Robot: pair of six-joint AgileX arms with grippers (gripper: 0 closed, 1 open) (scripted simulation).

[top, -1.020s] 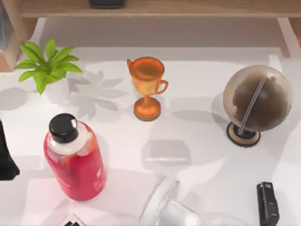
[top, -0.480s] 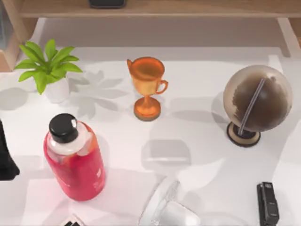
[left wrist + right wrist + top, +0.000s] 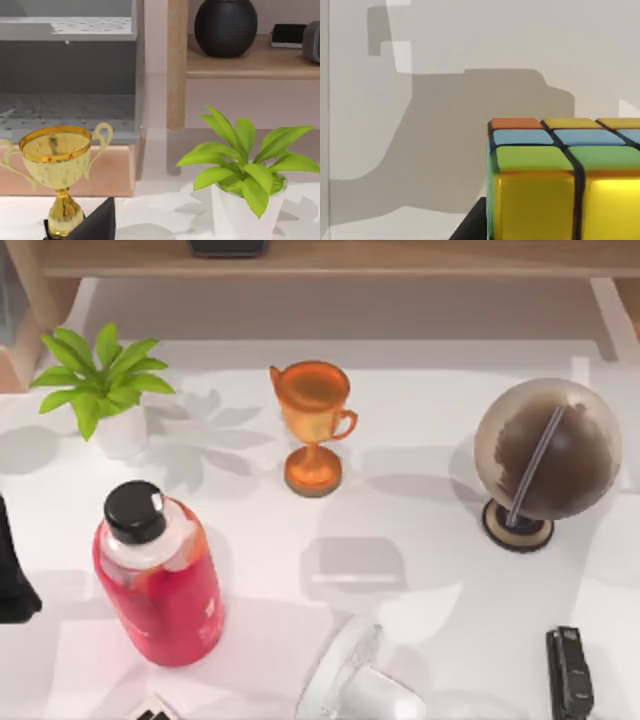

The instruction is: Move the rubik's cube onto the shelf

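Nothing on the tabletop [image 3: 420, 440] has shifted since earlier; rubik's cube [image 3: 565, 175] sits close under the right wrist camera, gripper state undeterminable. Left arm [image 3: 12, 570] parked at left edge; shelf [image 3: 400, 258] at the far side.

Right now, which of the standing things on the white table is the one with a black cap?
The red bottle at the table's left; the trophy, globe and potted plant have no cap.

Rendered home-office desk, white tabletop [image 3: 420, 440], wooden shelf [image 3: 400, 258], potted plant [image 3: 105, 385], globe [image 3: 545, 455], trophy [image 3: 313, 420], stapler [image 3: 570, 672]
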